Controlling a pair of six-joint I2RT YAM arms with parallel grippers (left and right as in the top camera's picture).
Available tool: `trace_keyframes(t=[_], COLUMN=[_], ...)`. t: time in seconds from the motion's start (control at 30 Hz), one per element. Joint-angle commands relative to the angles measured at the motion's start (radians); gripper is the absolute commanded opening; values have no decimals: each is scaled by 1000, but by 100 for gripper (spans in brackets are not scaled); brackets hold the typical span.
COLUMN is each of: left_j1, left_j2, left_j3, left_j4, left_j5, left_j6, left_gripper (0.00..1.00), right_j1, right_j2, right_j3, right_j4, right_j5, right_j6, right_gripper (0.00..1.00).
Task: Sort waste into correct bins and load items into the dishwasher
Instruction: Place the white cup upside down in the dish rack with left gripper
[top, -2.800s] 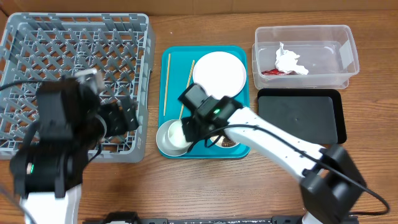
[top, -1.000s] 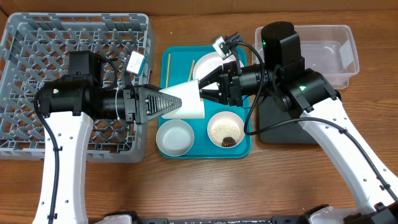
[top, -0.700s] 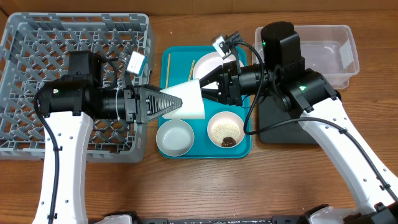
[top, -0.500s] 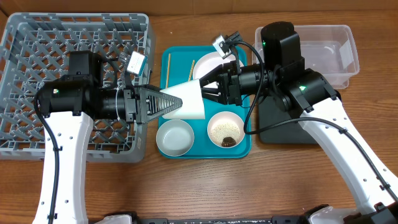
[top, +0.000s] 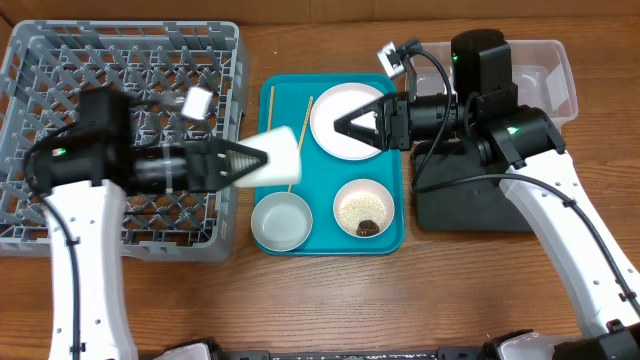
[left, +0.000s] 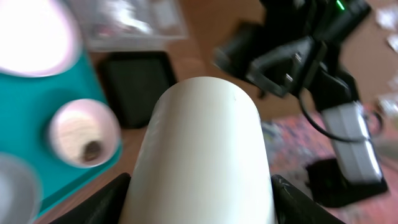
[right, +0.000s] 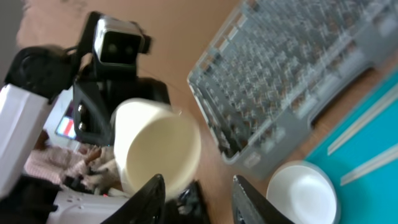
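Note:
My left gripper (top: 255, 160) is shut on the small white cup (top: 280, 158), which lies sideways in the air over the left edge of the teal tray (top: 283, 88), beside the grey dish rack (top: 120, 60). In the left wrist view the cup (left: 202, 143) fills the space between the jaws (left: 199, 202). My right gripper (top: 345, 125) is open and empty over the round white plate (top: 345, 140), apart from the cup (right: 158, 152). Two chopsticks (top: 268, 125) lie on the tray. The pale grey bowl (top: 281, 221) and the small white bowl (top: 364, 209), which holds rice grains and a brown lump, stand at the tray's front.
The clear tub (top: 555, 90) stands at the back right, mostly hidden by my right arm; napkin and wrapper are hidden. The black tray (top: 470, 205) lies in front of it. The dish rack (right: 298, 68) also shows in the right wrist view.
My right gripper has let go of the cup and drawn back to the right. My left gripper has carried the cup to the left, toward the dish rack.

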Motion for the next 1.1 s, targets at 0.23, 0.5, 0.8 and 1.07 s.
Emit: trace_keyframes(t=[0.23,0.5,0.8,1.07], left_j1=[335,425,425,424], left_j2=[-3,6,69,203], left_j3=[13,10,-19,-19], left_j4=[-27,35,143,146], left_j5=[-689,-997,-1165,-1120], left_j6=[-343,-563,-672,-677], left_gripper=[43,38,53,49], right_j1=[191,353,362,362], right_j2=[-5,-5,-5,-5], right_j3=[19,19,19,19], right_j4=[-415,-436,-413,-413], right_j5=[529,760,755,755], right_j6=[29,77,82,97], right_gripper=[39,43,43,43])
